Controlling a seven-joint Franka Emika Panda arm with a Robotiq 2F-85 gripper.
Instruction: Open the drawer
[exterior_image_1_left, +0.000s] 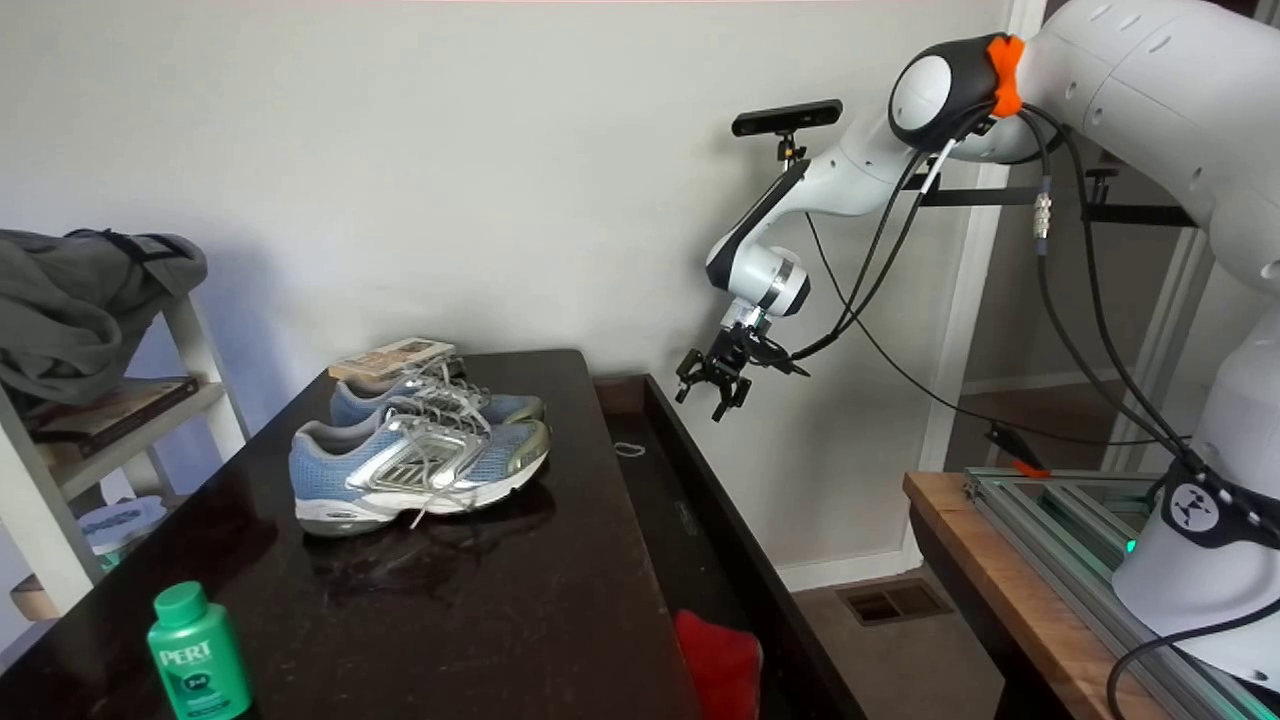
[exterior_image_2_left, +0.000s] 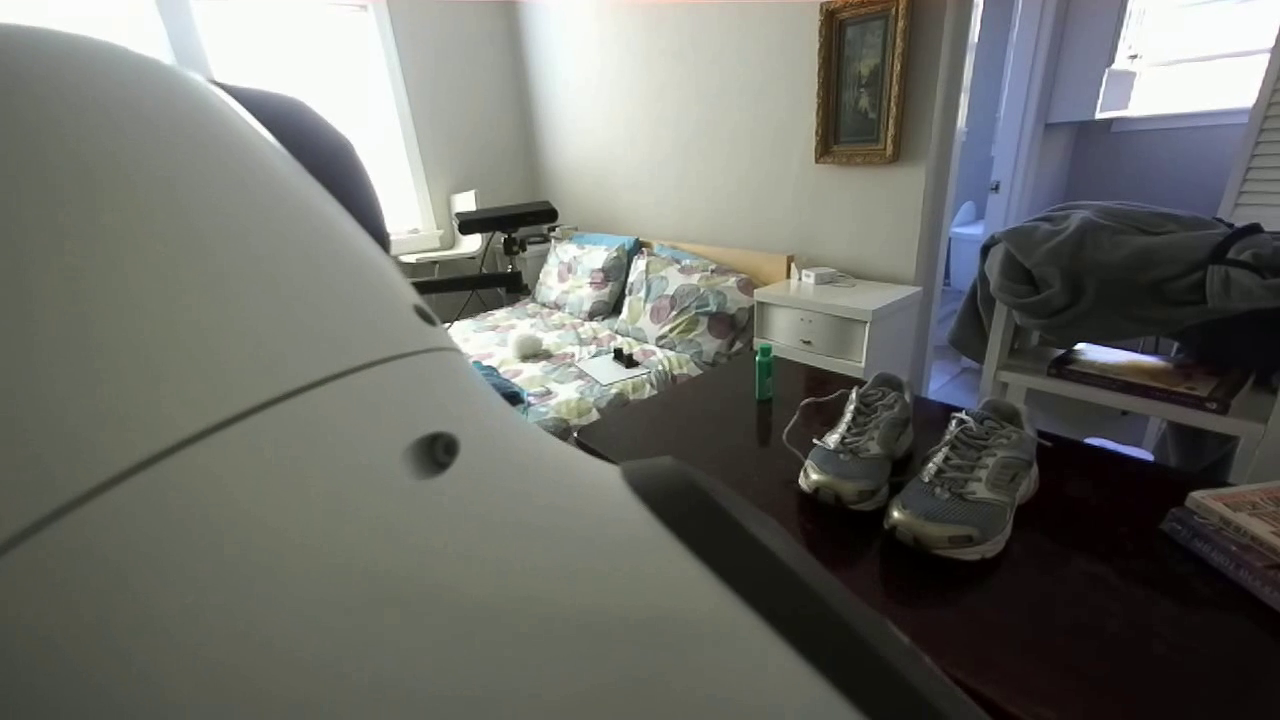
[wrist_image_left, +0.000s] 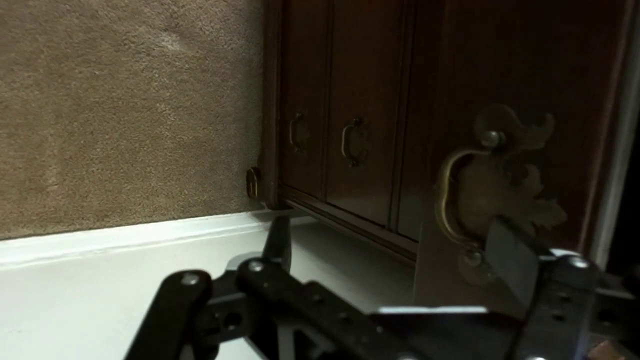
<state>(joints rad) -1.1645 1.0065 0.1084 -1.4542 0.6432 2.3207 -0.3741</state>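
The dark drawer stands pulled out from the cabinet in an exterior view, with its inside showing. A red cloth lies in it. In the wrist view the drawer's front is at right, with a curved brass handle on an ornate plate. My gripper is open and empty beside the drawer's far end, near the wall. In the wrist view the open gripper has its right finger overlapping the handle's lower end; I cannot tell whether it touches. The arm hides the drawer in an exterior view.
A pair of running shoes, books and a green bottle stand on the cabinet top. The wall is close behind the gripper. More closed drawers with handles lie below. A wooden table edge is near the robot base.
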